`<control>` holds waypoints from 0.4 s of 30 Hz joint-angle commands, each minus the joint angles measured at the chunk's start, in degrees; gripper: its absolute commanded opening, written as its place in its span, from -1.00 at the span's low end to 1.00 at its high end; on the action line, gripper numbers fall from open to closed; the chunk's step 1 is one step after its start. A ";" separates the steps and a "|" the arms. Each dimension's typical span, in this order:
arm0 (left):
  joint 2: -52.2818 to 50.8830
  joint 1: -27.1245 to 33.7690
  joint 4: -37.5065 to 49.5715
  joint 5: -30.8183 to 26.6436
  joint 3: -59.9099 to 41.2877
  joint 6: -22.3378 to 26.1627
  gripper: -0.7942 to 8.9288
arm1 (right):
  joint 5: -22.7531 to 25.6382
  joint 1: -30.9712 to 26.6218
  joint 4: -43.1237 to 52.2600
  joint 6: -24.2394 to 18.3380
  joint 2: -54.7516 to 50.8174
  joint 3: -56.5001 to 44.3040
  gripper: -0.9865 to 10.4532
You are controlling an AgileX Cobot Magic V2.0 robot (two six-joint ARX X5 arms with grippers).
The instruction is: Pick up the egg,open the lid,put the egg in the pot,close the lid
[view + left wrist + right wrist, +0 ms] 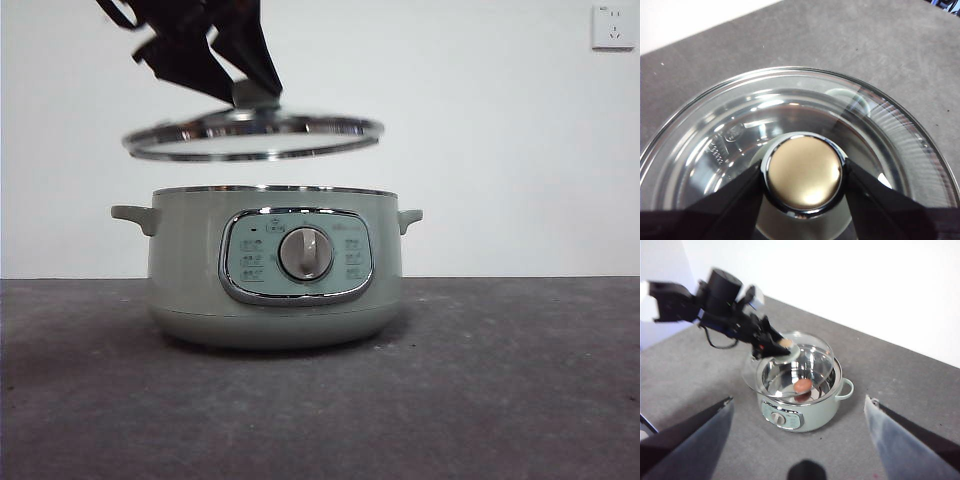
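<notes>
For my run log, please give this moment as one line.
left gripper: shut on lid knob, above pot | egg: inside pot | right gripper: open, withdrawn

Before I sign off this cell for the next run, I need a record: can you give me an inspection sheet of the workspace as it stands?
Surface: dark grey table, nothing spilled.
Pot: sage-green pot upright, open.
Egg: egg lies inside the pot.
Lid: glass lid held above the pot, slightly tilted, not touching it.
Clutter: nothing seen.
Left gripper: left gripper shut on the lid's knob.
Right gripper: right gripper open, empty, high above the table.
Cables: black cable on the left arm.
Surroundings: white wall, wall socket.
</notes>
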 commanded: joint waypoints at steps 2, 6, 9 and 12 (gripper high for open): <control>1.01 -0.28 5.44 0.37 0.55 -0.42 -0.85 | 0.07 0.02 -1.38 1.79 -1.62 -1.36 -0.06; 1.88 -0.28 7.28 -0.48 0.57 -0.39 -0.85 | 0.07 0.02 -1.36 2.78 -3.37 -4.15 -0.06; 2.64 -0.28 7.69 -0.50 0.57 -0.37 -0.85 | 0.09 0.02 -1.36 2.84 -4.46 -7.50 -0.06; 3.52 -0.26 7.69 -0.50 0.57 -0.35 -0.85 | 0.52 0.02 -1.36 3.15 -5.31 -11.06 -0.06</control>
